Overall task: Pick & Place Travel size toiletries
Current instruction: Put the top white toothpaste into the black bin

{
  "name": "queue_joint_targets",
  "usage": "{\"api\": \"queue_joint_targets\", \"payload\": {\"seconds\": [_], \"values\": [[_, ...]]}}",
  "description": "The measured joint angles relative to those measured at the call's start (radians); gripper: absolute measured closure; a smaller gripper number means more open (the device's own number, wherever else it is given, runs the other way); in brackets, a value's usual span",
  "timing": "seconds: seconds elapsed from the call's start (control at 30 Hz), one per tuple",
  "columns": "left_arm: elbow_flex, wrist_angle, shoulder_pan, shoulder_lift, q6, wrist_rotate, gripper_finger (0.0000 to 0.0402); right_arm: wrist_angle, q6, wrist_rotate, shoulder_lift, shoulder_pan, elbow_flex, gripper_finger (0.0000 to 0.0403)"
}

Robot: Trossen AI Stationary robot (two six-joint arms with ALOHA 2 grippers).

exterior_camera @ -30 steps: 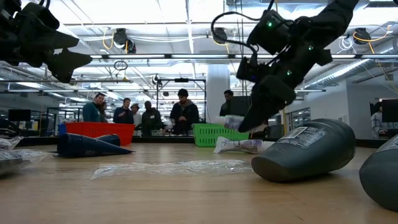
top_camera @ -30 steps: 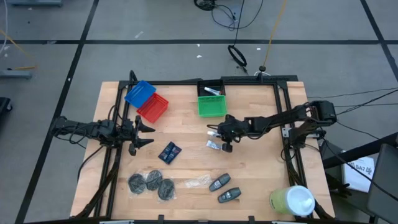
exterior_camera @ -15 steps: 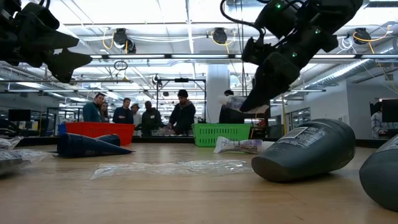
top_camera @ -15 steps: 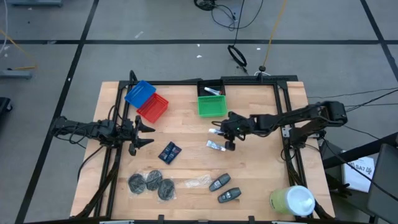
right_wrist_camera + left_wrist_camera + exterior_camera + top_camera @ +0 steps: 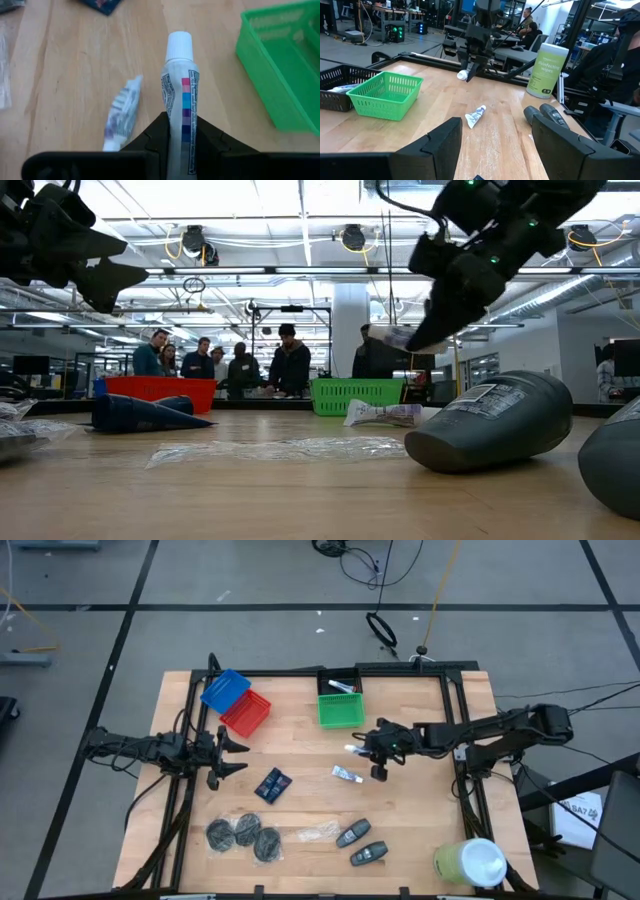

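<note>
My right gripper [image 5: 366, 749] hangs over the middle of the table, shut on a white tube [image 5: 179, 95] with a white cap [image 5: 179, 46]. A second tube [image 5: 345, 774] lies flat on the wood just below it. Dark blue packets [image 5: 272, 784], three dark round discs [image 5: 243, 833] and two dark oval pieces [image 5: 360, 844] lie nearer the front edge. My left gripper [image 5: 240, 755] waits open at the table's left side, its fingers level. My right gripper pinches the tube's body [image 5: 180, 122], on its half away from the cap, between its two fingers [image 5: 156, 131]. The fingers slant down from the table's right side and lie along the tube. The cap end sticks out past the fingertips. The tube is lifted clear of the table.
A green basket [image 5: 340, 710] stands just beyond the gripper, with a black basket [image 5: 340, 685] behind it. Blue [image 5: 225, 688] and red [image 5: 246, 713] baskets sit at the far left. A clear wrapper scrap [image 5: 318, 832] lies near the front, a yellow-green cylinder [image 5: 470, 862] at the front right.
My right gripper has risen and drawn back toward the table's right edge, staying shut on the tube, which has gone up with it, clear of the table. The second tube has stayed where it lay.
</note>
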Motion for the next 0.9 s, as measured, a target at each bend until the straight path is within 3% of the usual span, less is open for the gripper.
{"api": "queue_joint_targets", "payload": {"seconds": [0.3, 0.6, 0.9], "values": [[0.000, 0.000, 0.000, 0.000, 0.000, 0.007, 0.0165, 0.190, -0.001, -0.054, -0.010, -0.018, -0.084, 0.0349], [0.000, -0.001, 0.000, 0.000, 0.000, 0.008, 0.0165, 0.531, -0.057, -0.056, -0.010, -0.019, -0.192, 0.0349], [0.000, 0.000, 0.000, 0.000, 0.000, 0.008, 0.0165, 0.577, -0.066, -0.055, -0.005, -0.020, -0.207, 0.0349]]}}
